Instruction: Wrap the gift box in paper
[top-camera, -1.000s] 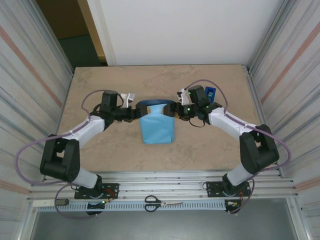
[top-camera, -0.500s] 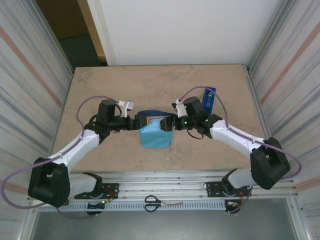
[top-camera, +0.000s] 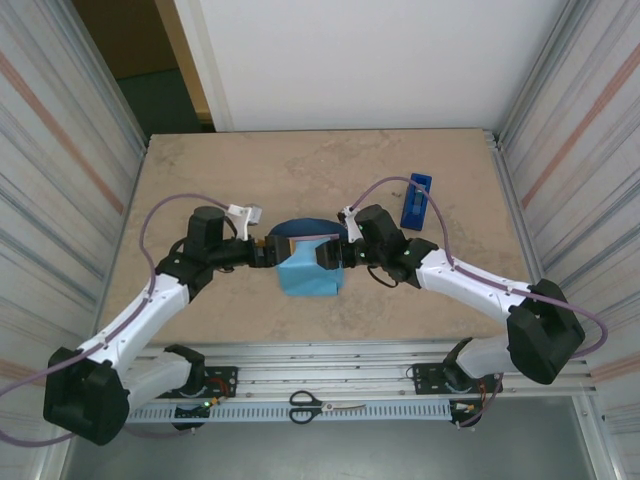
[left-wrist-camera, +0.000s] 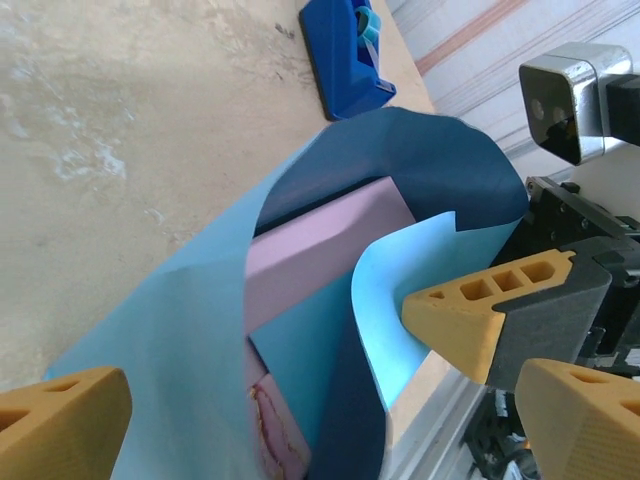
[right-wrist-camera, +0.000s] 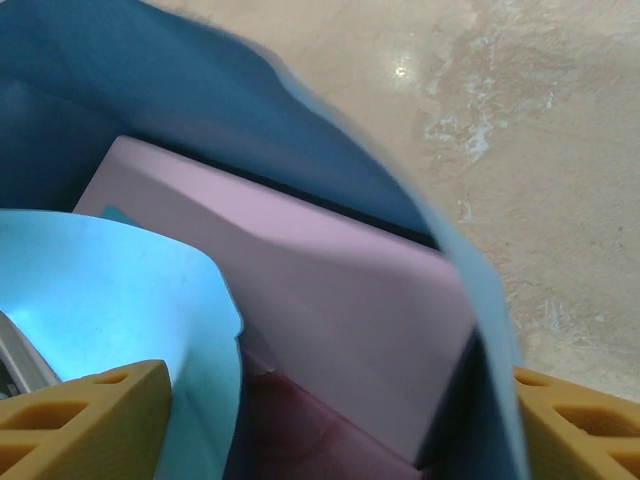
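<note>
Nearest, a pair of scissors (top-camera: 326, 406) is lying on the metal rail (top-camera: 400, 352) at the front edge, between the two arm bases and well apart from the work. Beyond it, on the stone-patterned table (top-camera: 200, 170), both arms are reaching inward, and their heads are crowding the far end of the parcel from either side, covering its flanks in the overhead view. The left gripper (top-camera: 266, 251) is standing with its jaws wide apart. In its wrist view one of its orange fingers (left-wrist-camera: 60, 420) is sitting just beside the paper's outer face, though I cannot tell whether it is touching, and the other is hanging clear. The right gripper (top-camera: 326, 254) is likewise standing with jaws apart, its fingers (right-wrist-camera: 80, 420) straddling the open mouth of the wrap, one of them touching the edge of a curled sky-blue flap. Farther back on the right, a dark-blue tape dispenser (top-camera: 417, 200) is lying well apart from everything.

The paper (top-camera: 308, 272) is sitting at the table's centre, folded around the gift box (right-wrist-camera: 300, 290). Its near part is showing the sky-blue face, closed over. Its far end is arching open, showing the navy face inside. The box is lying in that opening, showing a plain pink face and a strip of pink-and-white marbling below it.
</note>
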